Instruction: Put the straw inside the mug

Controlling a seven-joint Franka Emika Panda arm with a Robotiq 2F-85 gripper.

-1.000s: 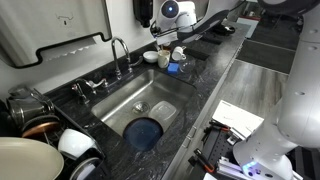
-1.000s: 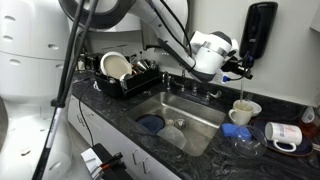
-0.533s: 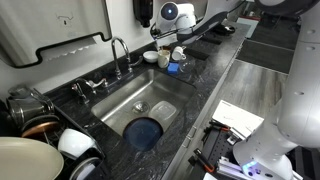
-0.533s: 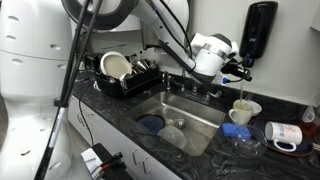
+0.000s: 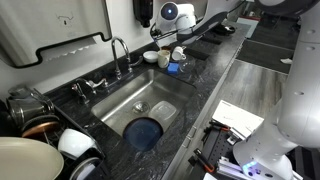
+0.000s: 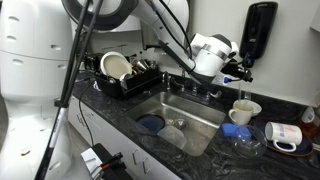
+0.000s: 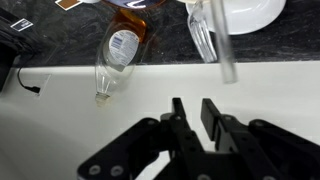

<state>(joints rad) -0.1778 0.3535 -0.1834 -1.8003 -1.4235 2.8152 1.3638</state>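
Straw (image 7: 224, 45) stood upright, its lower end in the white mug (image 6: 243, 112), which sat on the dark desk (image 6: 215, 150) beside the sink (image 6: 198, 112). Just above the mug hung the tool (image 6: 244, 76), its fingers narrowly apart with nothing between them.

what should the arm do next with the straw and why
Probably open the gripper wider and lift it clear. In an exterior view the straw stands upright below it, its lower end down inside the mug, so it looks already in place. Whether the gripper actually holds it is unclear in the wrist view.
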